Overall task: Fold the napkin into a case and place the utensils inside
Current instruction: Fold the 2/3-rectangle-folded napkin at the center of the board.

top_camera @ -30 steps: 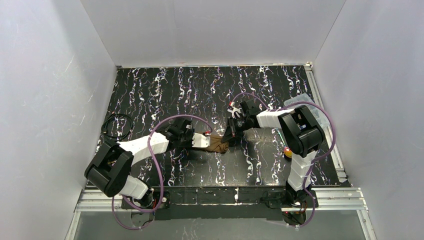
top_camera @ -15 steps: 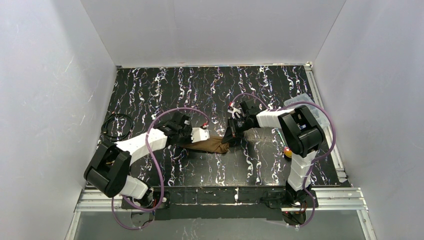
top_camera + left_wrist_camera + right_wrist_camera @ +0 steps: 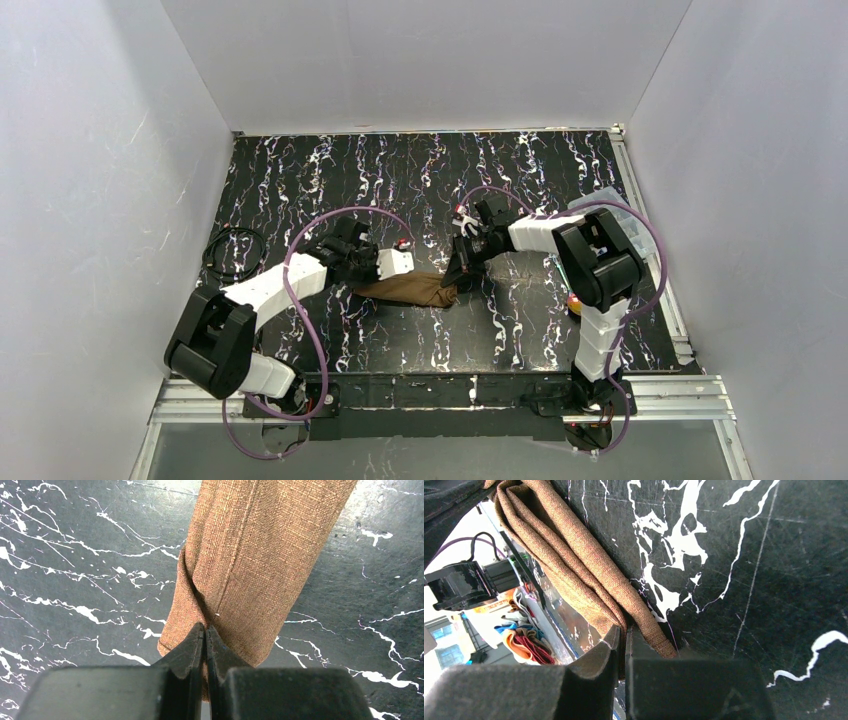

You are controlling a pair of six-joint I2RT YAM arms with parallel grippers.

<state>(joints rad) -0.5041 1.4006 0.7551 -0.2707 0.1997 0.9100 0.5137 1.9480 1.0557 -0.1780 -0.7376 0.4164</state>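
1. The napkin [image 3: 415, 291] lies near the centre of the table [image 3: 300, 180], gathered into a narrow layered brown strip. Its long axis runs from 9 o'clock to 3 o'clock in the top view.
2. The left gripper [image 3: 205, 630] works the 9 o'clock side of the strip. Its jaws are pressed fully together, and its wrist view shows the tips nipping a thin fold of cloth close to the strip's end.
3. The right gripper [image 3: 620, 635] takes the 3 o'clock end. Its jaws are almost together, with the stacked cloth layers running in between them.
4. The utensils cannot be identified. A small coloured item at 4 o'clock from the napkin is mostly hidden by the right arm.
5. Step in hand, as judged: folding — the case is being shaped, and nothing is loaded into it yet.
6. The next move likely calls for coordinated travel of both arms. The strip must be laid flat, with its layers aligned and one end left open as a mouth, before either pinch is let go — a slack release risks the folds springing apart.
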